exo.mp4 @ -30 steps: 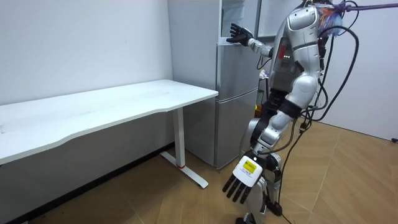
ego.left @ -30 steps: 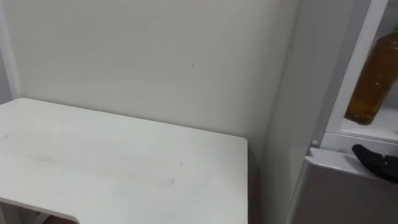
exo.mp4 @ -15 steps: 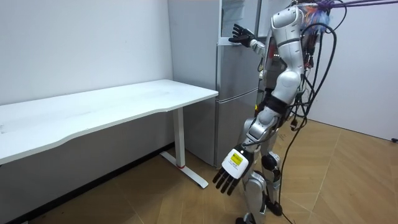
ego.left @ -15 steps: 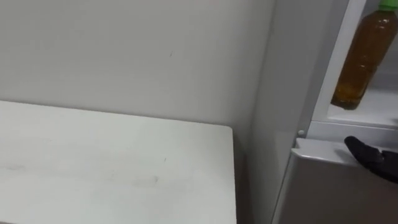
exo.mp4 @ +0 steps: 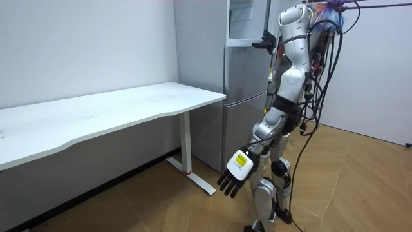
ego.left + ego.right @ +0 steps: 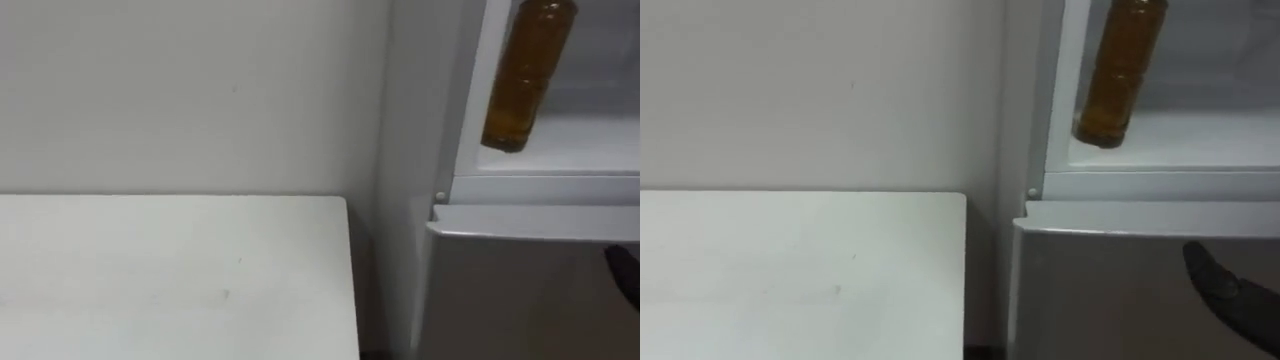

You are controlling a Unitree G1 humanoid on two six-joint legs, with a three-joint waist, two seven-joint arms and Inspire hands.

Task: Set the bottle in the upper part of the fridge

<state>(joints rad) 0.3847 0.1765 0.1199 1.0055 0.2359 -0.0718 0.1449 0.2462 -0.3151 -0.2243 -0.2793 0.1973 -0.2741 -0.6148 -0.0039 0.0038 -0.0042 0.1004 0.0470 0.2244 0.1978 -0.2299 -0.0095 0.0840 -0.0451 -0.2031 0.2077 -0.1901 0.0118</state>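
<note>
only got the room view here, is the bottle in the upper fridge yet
observer: yes, the eye views show the bottle standing on the shelf of the upper fridge, near its left edge.
operator: is the right hand on it
observer: no, the right hand is lower down, in front of the lower door, apart from the bottle.
operator: what's in the bottle
observer: amber liquid.
</note>
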